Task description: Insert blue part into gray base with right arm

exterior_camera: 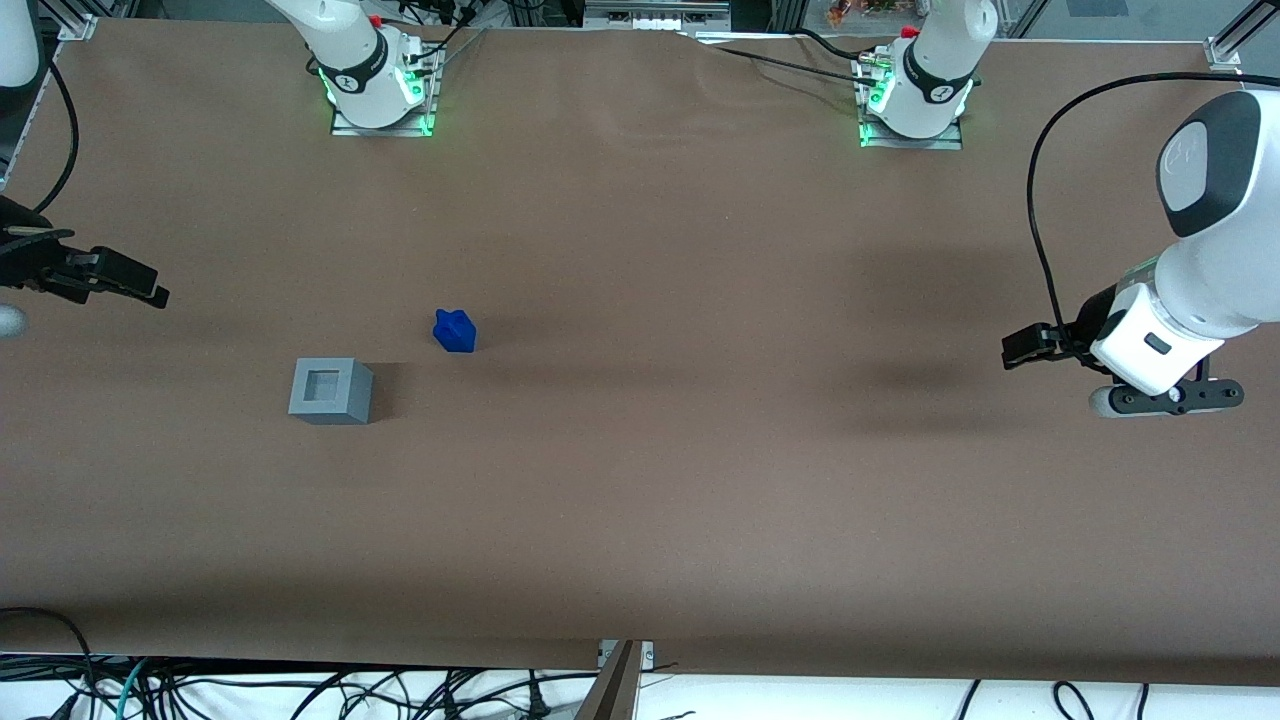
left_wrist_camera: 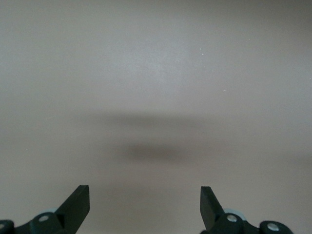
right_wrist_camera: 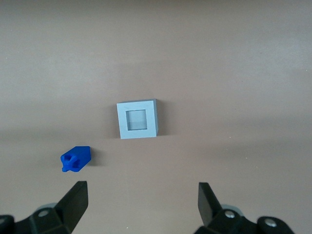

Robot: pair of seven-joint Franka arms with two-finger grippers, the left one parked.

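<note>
The blue part (exterior_camera: 455,331) lies tipped on the brown table, apart from the gray base (exterior_camera: 331,391) and a little farther from the front camera. The base stands with its square hole facing up. My right arm's gripper (exterior_camera: 120,278) hovers above the table at the working arm's end, well away from both pieces. In the right wrist view the gripper (right_wrist_camera: 142,195) is open with only bare table between its fingers. There the blue part (right_wrist_camera: 76,159) sits close to one fingertip (right_wrist_camera: 77,194), and the gray base (right_wrist_camera: 137,120) is farther out.
The brown table (exterior_camera: 640,520) spreads wide around both pieces. Two arm mounts (exterior_camera: 378,90) (exterior_camera: 912,100) stand at the table's back edge. Loose cables (exterior_camera: 300,690) hang below the front edge.
</note>
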